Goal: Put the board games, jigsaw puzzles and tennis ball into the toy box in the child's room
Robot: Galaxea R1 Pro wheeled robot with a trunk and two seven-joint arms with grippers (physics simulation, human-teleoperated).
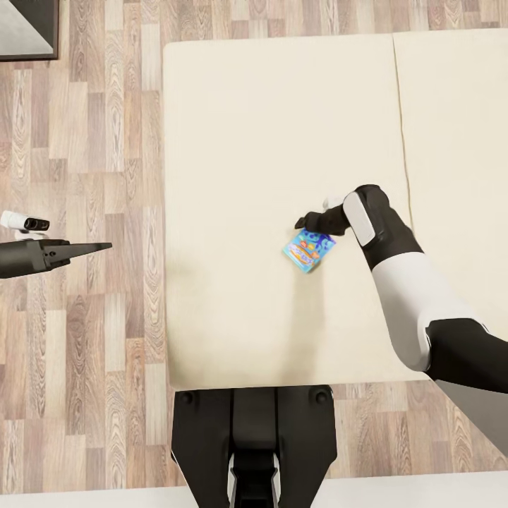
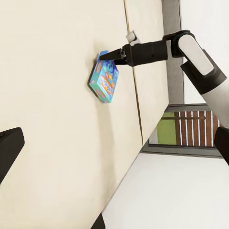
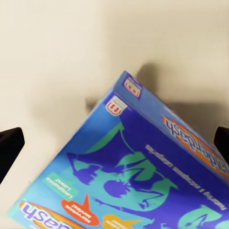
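Observation:
A small blue board game (image 1: pixel 308 251) lies on the cream bed (image 1: pixel 247 127), its shadow falling close beside it on the mattress. My right gripper (image 1: pixel 307 224) is open over its upper edge. From the left wrist view, the same box (image 2: pixel 104 78) lies on the bed under the right gripper (image 2: pixel 107 55). Up close, the box's blue printed face (image 3: pixel 143 181) lies between the dark fingertips (image 3: pixel 9 148). My left gripper (image 1: pixel 106 247) hovers open and empty over the floor, left of the bed.
Wood-plank floor (image 1: pixel 106 317) runs along the bed's left side and near end. A dark-framed object (image 1: pixel 28 28) sits at the far left corner. My base (image 1: pixel 254 437) stands against the bed's near edge. A grey headboard (image 2: pixel 171 47) ends the mattress.

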